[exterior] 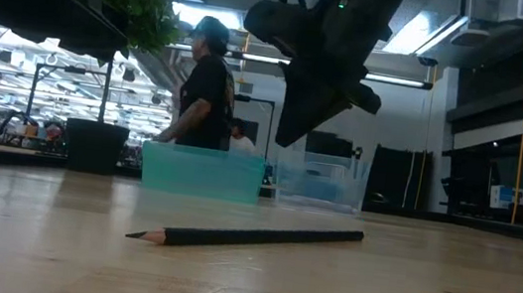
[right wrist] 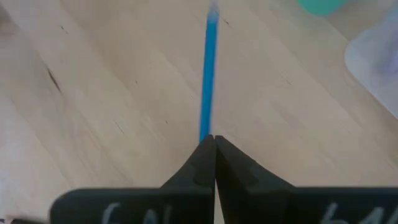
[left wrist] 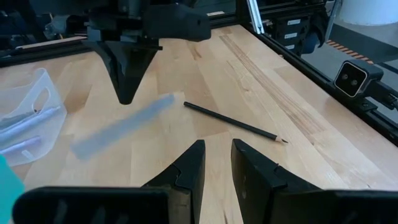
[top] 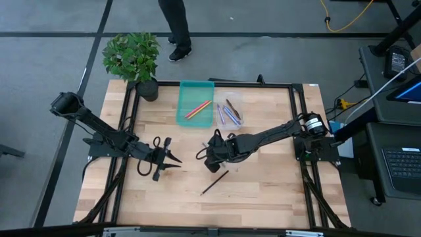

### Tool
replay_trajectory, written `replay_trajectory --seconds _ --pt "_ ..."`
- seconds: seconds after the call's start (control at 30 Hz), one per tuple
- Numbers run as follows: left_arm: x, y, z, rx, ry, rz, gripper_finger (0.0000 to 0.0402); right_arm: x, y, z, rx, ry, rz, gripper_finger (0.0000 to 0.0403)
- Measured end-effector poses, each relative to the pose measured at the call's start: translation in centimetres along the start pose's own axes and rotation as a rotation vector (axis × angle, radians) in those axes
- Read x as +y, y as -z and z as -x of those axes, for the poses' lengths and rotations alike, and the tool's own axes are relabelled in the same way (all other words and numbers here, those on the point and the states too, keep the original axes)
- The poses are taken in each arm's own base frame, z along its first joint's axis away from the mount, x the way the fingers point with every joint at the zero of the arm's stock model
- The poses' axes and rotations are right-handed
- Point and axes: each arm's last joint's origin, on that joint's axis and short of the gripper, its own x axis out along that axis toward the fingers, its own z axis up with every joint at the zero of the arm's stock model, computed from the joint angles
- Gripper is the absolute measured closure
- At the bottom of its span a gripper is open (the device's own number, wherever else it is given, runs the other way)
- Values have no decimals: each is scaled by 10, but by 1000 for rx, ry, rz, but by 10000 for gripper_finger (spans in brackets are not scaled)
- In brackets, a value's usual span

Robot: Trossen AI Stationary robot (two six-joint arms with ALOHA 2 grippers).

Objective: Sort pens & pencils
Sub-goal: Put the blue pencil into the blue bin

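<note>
Blue pen (right wrist: 207, 74) pinched in right hand (right wrist: 213, 142), seemingly above table; black pencil (top: 214, 182) nearby; left hand (top: 172, 159) narrow.

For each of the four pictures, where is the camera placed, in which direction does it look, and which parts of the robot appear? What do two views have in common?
High view: above the table, looking straight down; both arms, teal tray, clear tray.
Low view: at table height, looking level across; the black pencil lies in front, the right gripper hangs above.
Left wrist view: past the left gripper toward the right gripper and pencil.
Right wrist view: past the shut right gripper, holding a blue pen.
Shared: high, low and left wrist views show the black pencil.
</note>
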Motion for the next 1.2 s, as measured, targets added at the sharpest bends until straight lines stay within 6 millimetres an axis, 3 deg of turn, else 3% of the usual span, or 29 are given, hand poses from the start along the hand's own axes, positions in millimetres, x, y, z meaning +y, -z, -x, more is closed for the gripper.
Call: replay_trajectory --seconds 0.5,0.63,0.93,1.2 --pt "0 0 0 2 -2 0 329 4 -4 0 -40 -43 42 399" --pt "6 3 -2 75 -32 15 329 4 -5 0 -56 -31 90 399" --pt "19 -6 -7 148 -78 14 329 0 -14 7 -224 113 242 397" --pt "31 -3 -37 331 -71 -18 329 -11 -3 16 -360 -53 333 399"
